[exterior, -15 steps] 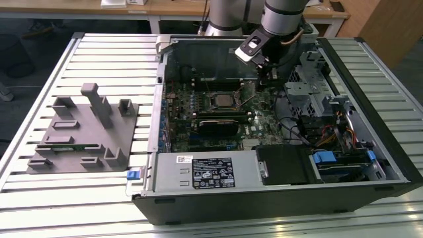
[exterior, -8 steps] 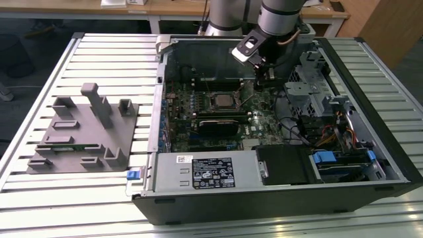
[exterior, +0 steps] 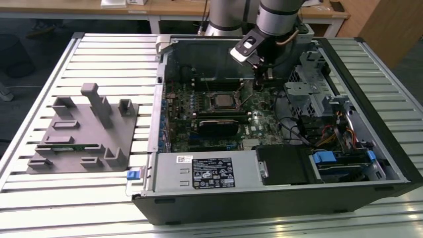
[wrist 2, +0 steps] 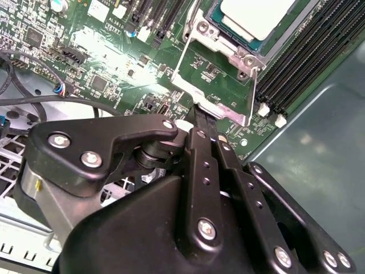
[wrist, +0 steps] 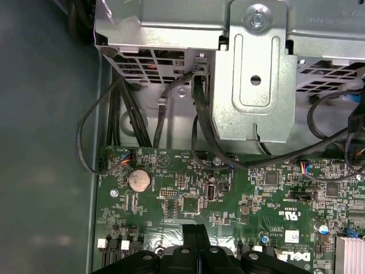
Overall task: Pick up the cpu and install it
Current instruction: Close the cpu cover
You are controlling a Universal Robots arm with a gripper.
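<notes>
Grey slatted table (exterior: 79, 208) is carrying an open black computer case (exterior: 278, 208) with a green motherboard (exterior: 198, 134) inside. The gripper (wrist 2: 204, 116) is hovering, fingers clenched together on nothing, just beside the metal socket frame (wrist 2: 197, 34). The cpu (wrist 2: 259, 17) is sitting inside that frame.

Soft light evenly lit the slatted table (exterior: 99, 59), the computer case (exterior: 264, 210) sat dimmer inside, and glare whitened part of the motherboard (wrist 2: 97, 41).
</notes>
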